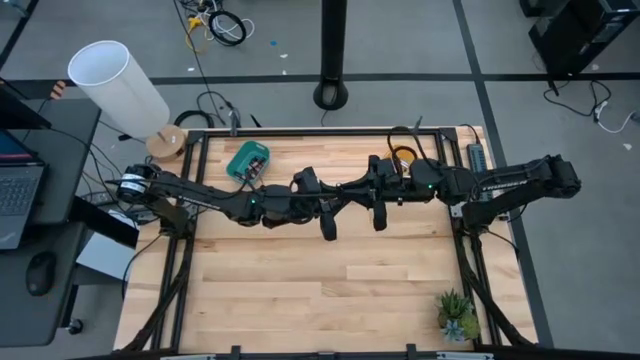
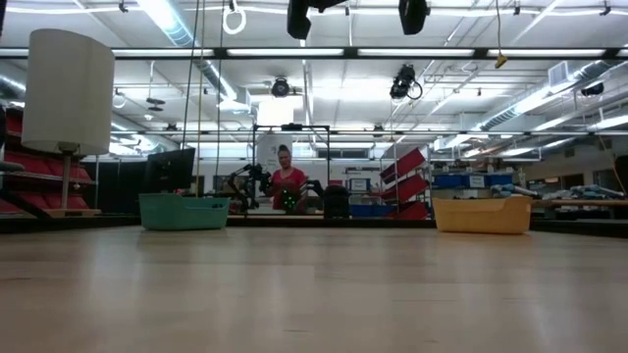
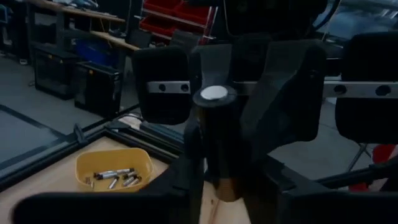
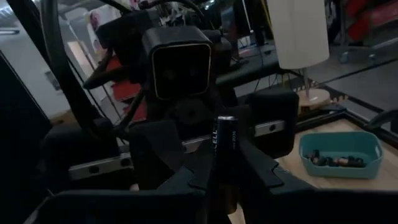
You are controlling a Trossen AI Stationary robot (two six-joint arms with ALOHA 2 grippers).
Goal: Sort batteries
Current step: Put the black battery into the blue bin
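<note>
Fingers (image 4: pixel 256 169) of the right gripper (image 4: pixel 225 171) are closed on one battery (image 4: pixel 225 146), held upright well above the table's (image 1: pixel 300 300) middle. It is met there by the left gripper (image 3: pixel 214 186), which is closing on it too. Sorted batteries are seen lying in the teal bin (image 1: pixel 247 160) and the yellow bin (image 1: pixel 402 157), both at the table's back edge. Sorting is judged well advanced, this battery not yet binned.
</note>
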